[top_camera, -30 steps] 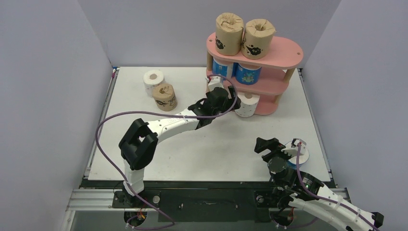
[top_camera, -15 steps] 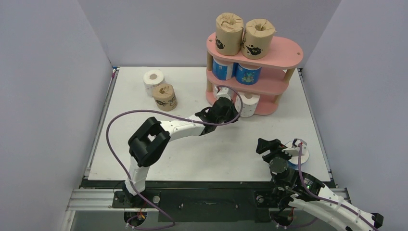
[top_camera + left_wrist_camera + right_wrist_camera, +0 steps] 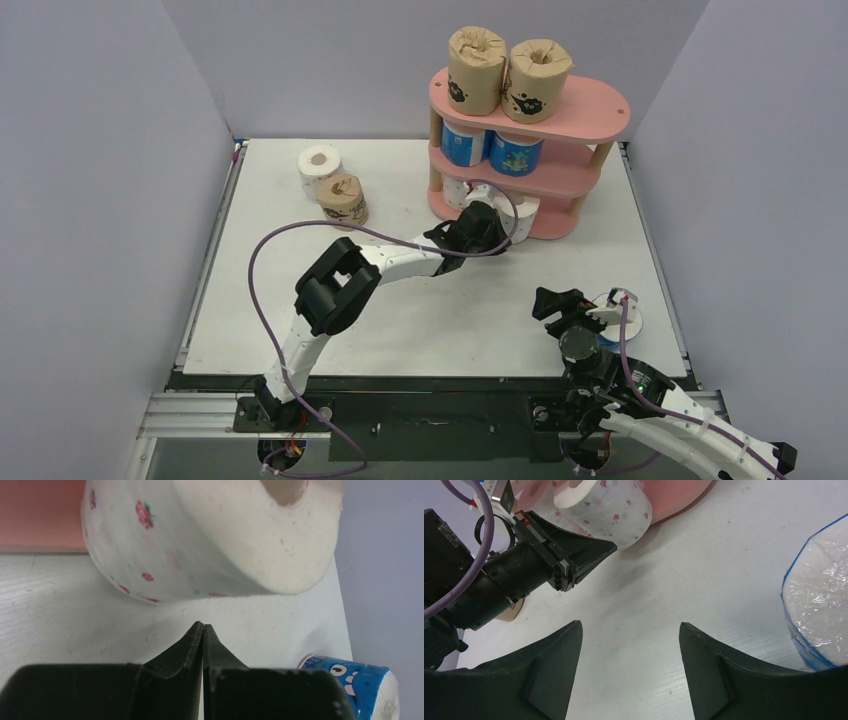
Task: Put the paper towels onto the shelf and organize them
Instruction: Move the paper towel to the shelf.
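Observation:
The pink shelf (image 3: 590,112) carries two brown paper towels (image 3: 477,60) on its top board and two blue ones (image 3: 515,153) on the middle board. A white roll with pink dots (image 3: 520,213) (image 3: 210,535) leans tilted at the front of the bottom board. My left gripper (image 3: 500,237) (image 3: 202,626) is shut and empty, its tips just above the table just short of that roll's base. My right gripper (image 3: 570,303) (image 3: 630,625) is open over bare table. A blue roll (image 3: 628,320) (image 3: 819,605) stands just to its right.
A white roll (image 3: 320,163) and a brown roll (image 3: 343,200) stand together on the table (image 3: 420,300) at the back left. The left arm's purple cable (image 3: 262,260) loops over the table's left half. Grey walls close in both sides and the back.
The left gripper has shut and swung right and nearer, from the shelf's left end to the front of the dotted white roll. The right gripper has narrowed a little without moving off.

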`<state>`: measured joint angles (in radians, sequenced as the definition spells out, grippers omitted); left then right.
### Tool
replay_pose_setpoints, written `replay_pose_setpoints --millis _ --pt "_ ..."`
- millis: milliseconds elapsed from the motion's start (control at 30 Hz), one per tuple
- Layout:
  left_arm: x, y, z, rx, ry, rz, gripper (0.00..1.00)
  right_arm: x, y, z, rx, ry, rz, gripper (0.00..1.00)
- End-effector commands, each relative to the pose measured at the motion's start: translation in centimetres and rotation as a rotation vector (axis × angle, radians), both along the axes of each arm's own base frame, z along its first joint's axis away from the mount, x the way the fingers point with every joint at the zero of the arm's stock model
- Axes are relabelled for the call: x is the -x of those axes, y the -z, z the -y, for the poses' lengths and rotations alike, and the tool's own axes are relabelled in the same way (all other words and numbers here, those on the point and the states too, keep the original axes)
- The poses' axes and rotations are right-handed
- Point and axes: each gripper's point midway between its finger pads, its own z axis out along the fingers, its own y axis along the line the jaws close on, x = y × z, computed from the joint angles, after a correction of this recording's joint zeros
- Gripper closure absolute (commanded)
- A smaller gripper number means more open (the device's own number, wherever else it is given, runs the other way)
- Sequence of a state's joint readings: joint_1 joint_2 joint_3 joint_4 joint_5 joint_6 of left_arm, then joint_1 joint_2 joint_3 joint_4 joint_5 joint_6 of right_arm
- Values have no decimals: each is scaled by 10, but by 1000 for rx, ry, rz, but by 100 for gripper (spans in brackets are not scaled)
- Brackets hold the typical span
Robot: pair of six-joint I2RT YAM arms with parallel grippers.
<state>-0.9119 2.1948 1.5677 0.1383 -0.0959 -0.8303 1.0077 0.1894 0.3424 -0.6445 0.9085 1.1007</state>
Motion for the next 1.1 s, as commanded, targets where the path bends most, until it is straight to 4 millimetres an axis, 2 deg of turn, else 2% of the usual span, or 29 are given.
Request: replay_pose_setpoints --millis 0,167,233,433,833,1067 --pt "-23 -25 14 64 -9 46 100 -1 -4 2 -8 10 14 34" --pt "-37 -23 12 60 -38 42 100 -1 -4 1 -9 6 14 34" --pt "-50 -24 10 61 -58 43 100 -1 -4 1 -9 7 13 34" --pt "-64 -26 4 69 -87 39 100 -1 -3 1 -8 5 11 34" --pt "-59 -50 -2 116 -81 77 100 -1 -3 0 2 5 4 33" --pt "-73 -60 -15 115 -125 98 100 -1 -2 0 -1 3 1 33"
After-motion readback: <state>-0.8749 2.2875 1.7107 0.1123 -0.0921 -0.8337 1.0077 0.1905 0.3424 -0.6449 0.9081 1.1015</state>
